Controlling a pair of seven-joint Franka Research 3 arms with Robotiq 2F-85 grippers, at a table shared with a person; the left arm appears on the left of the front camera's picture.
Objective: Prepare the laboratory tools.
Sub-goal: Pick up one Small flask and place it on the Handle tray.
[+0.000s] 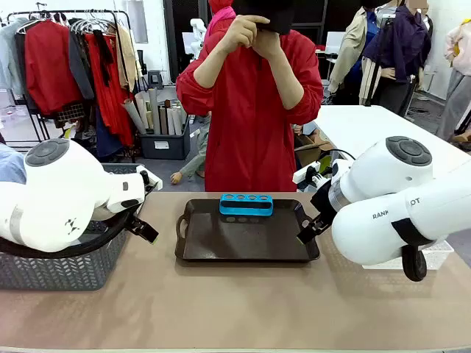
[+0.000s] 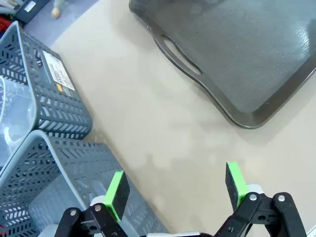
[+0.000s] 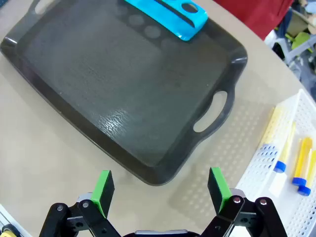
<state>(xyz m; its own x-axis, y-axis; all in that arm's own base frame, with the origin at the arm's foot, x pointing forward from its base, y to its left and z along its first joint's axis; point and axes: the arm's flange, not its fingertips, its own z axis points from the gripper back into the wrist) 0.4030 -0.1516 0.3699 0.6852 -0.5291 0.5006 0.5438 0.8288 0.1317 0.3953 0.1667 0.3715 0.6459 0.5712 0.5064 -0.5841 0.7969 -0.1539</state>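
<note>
Tubes are the fiddly bit here, so heads up. The small yellow tubes with blue caps (image 3: pixel 301 158) are lying flat in the white perforated plastic bin (image 3: pixel 264 168), just beside the right handle of the dark plastic serving tray (image 3: pixel 123 98). They look light, smooth and round, so my guess is they'll roll or squirt out if you pinch near an end. I'd take one across the middle of the barrel, below the cap, and squeeze gently (thin plastic, probably gives a bit).

The blue holed tube rack (image 1: pixel 246 204) is already on the tray, along its far edge in front of the person in red (image 1: pixel 254 125), with its holes up. It looks rigid and light, so expect it to skid on that glossy tray when a tube gets pushed in.

Your right fingers (image 3: pixel 217 185) are spread wide with nothing between them, over the beige worktop (image 1: pixel 235 301) by the tray's near right corner. Left fingers (image 2: pixel 117 193), same deal: wide apart and empty, between the tray's left handle and the grey woven-look plastic baskets (image 2: pixel 54 103). Something clear sits in one basket, but I can't tell what.
</note>
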